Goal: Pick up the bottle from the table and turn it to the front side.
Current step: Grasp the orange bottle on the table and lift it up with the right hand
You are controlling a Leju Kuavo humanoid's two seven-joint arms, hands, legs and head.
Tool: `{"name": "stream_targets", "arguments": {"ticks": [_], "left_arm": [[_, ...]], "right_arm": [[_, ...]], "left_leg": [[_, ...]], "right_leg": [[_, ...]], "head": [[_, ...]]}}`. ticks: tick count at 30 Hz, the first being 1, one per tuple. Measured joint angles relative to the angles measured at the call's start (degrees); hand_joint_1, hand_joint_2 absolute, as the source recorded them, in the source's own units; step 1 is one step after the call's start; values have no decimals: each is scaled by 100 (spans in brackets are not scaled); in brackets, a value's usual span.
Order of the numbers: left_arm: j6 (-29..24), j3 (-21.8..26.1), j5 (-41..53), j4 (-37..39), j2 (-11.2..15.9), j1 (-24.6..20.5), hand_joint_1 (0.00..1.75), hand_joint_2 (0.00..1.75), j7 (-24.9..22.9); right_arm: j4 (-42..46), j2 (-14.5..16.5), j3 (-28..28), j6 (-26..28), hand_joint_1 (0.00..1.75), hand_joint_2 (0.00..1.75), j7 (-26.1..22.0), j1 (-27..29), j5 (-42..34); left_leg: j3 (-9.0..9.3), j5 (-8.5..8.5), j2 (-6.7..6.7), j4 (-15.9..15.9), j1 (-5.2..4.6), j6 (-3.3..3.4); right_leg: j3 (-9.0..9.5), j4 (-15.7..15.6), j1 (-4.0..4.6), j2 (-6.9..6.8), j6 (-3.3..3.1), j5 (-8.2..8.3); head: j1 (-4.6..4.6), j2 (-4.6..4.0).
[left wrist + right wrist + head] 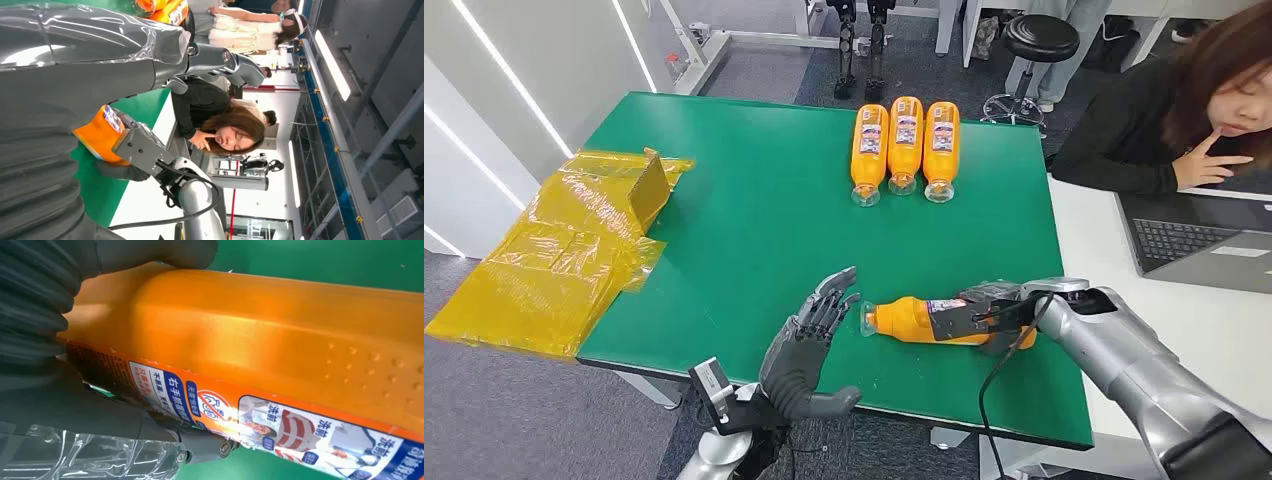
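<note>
One orange bottle [924, 322] lies on its side near the front edge of the green table [754, 230], long axis running across the robot's view, clear cap toward the robot's left and base toward its right. The right robot hand [994, 315] grips it around the labelled base half; the right wrist view shows the thumb [150, 252] over the bottle's body [260, 325]. The left robot hand [809, 345] hovers well above the table, fingers spread and holding nothing. Three more orange bottles [905, 148] lie side by side at the far edge, caps toward the robot.
</note>
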State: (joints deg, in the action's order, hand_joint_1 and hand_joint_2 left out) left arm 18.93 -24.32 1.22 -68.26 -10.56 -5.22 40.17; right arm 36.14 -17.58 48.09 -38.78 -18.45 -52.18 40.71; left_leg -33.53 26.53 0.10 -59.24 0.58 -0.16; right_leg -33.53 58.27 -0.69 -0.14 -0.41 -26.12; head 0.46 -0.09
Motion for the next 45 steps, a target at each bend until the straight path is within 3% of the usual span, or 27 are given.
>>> {"name": "stream_targets", "arguments": {"ticks": [8, 12, 15, 20, 25, 30, 33, 37, 45], "left_arm": [[-8, -3, 0, 0, 0, -23, 0, 175, 0], [-28, -5, 1, 0, 0, -21, 0, 175, 0], [-73, -5, 12, -1, 7, 6, 0, 175, 0], [-171, -3, 96, -92, 54, 160, 0, 175, 0], [-221, -3, 220, -163, 79, 239, 0, 175, 0], [-204, -1, 318, -167, 78, 243, 0, 175, 0], [-212, 1, 347, -164, 66, 221, 0, 175, 0], [-228, 16, 361, -121, 23, 173, 0, 175, 0], [-280, 70, 252, 233, -89, -113, 0, 175, 0]], "right_arm": [[-1, -26, 240, 65, 175, 175, 26, -86, -51], [20, -100, 356, 465, 175, 175, 116, -70, -243], [184, -301, 414, 1195, 175, 175, 343, 43, -516], [1038, -905, 228, 3065, 175, 175, 1048, 666, -810], [2165, -1350, -493, 4054, 175, 175, 1464, 1546, -615], [3419, -1527, -1585, 4776, 175, 175, 1576, 2749, -14], [4189, -1442, -2258, 5306, 175, 175, 1403, 3603, 472], [5100, -1104, -2856, 5903, 175, 175, 1094, 4630, 949], [5884, -227, -2939, 7074, 175, 175, 515, 5768, 1331]], "left_leg": [[1, 0, 0, 0, 0, 0], [0, 0, -1, 0, 0, 0], [-5, 0, -8, -1, -1, 1], [-28, 0, -31, -4, -3, 5], [-42, 9, -34, -3, -2, 12], [-58, 14, -50, 1, 1, 10], [-64, 17, -52, 3, 2, 8], [-67, 22, -52, 4, 3, 6], [-67, 22, -47, 6, 4, 6]], "right_leg": [[0, 0, 0, 1, 0, 0], [-1, -1, 0, -1, 0, 0], [-2, -1, -1, -10, 1, 1], [-12, -1, -1, -30, 2, 0], [-31, -2, -1, -32, 5, -8], [-42, -1, 1, -45, 10, -22], [-46, -1, 3, -48, 8, -29], [-50, -1, 5, -51, 2, -36], [-54, 0, 6, -47, 0, -38]], "head": [[-1, 0], [-1, 0], [-1, 0], [0, 0], [-2, 0], [-2, 0], [-1, 0], [-2, 0], [-2, 0]]}}
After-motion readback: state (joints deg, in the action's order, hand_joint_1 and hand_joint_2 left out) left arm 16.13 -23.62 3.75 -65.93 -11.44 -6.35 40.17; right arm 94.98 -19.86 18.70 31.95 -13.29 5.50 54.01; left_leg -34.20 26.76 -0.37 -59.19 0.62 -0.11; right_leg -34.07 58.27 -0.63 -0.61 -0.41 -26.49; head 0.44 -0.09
